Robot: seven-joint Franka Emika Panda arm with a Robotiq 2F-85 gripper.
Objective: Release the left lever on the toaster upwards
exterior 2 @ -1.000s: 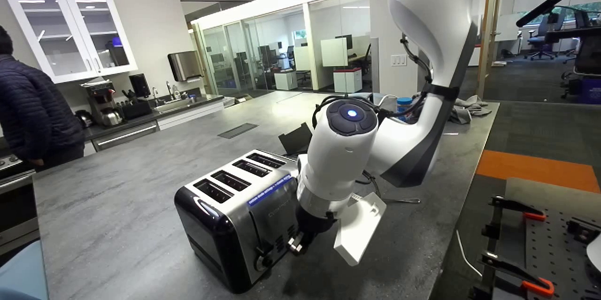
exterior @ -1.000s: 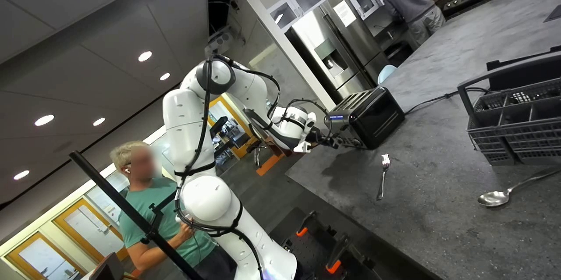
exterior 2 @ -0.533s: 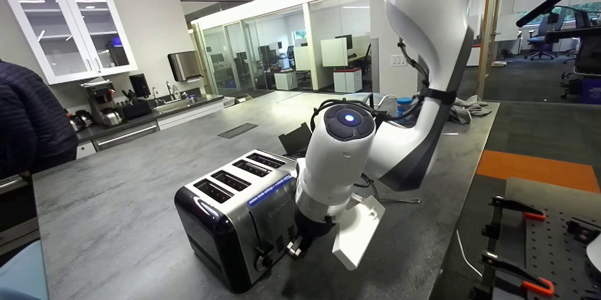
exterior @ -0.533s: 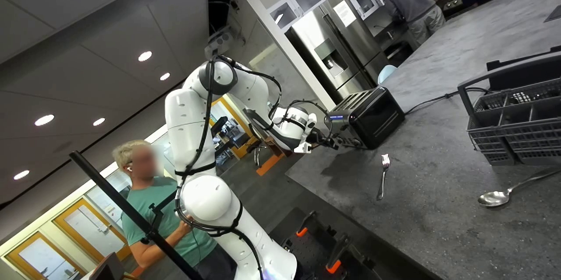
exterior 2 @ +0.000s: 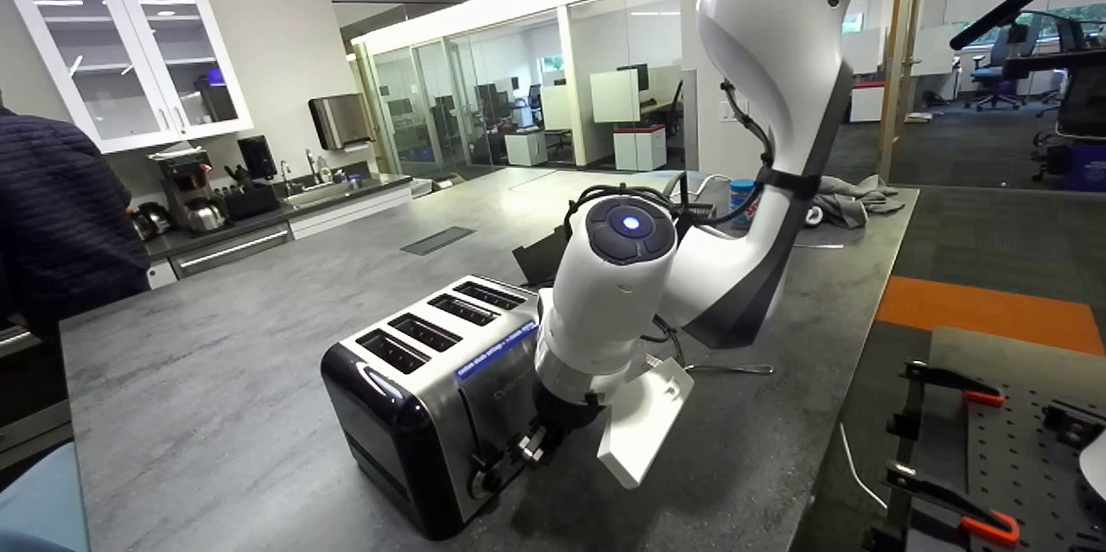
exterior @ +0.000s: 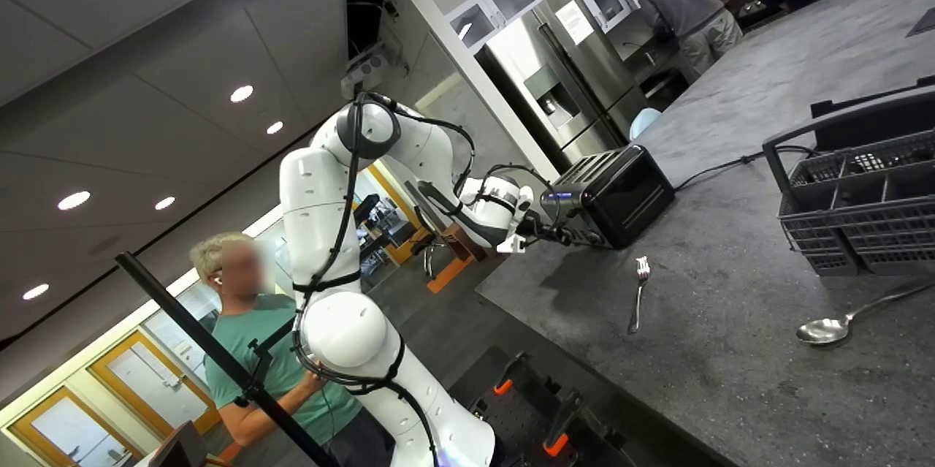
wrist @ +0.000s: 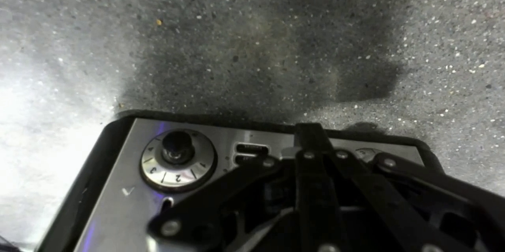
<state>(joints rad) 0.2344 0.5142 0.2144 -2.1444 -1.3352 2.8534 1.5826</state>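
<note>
The black toaster with a silvery face and top (exterior: 628, 196) stands upright on the grey counter; it also shows in an exterior view (exterior 2: 432, 405). Its near lever (exterior 2: 489, 453) is black and sits low in its slot, just above a round dial. In the wrist view the toaster's face (wrist: 114, 189) shows a numbered dial with a black knob (wrist: 177, 157); I cannot make out the lever there. My gripper (wrist: 313, 135) is shut and empty in front of the toaster's face, beside the lever (exterior 2: 527, 448); contact cannot be told. The arm hides the other lever. My gripper also shows low by the toaster (exterior: 561, 236).
A fork (exterior: 638, 295) and a spoon (exterior: 825, 331) lie on the grey counter (exterior: 716, 379). A dark cutlery basket (exterior: 862, 226) stands farther along. A cord (exterior: 719, 169) runs from behind the toaster. A person in green (exterior: 256, 350) stands behind the arm.
My arm and gripper have moved a little along the toaster's face, closer to the near lever and dial. The toaster and lever look the same. The person in the dark jacket has shifted.
</note>
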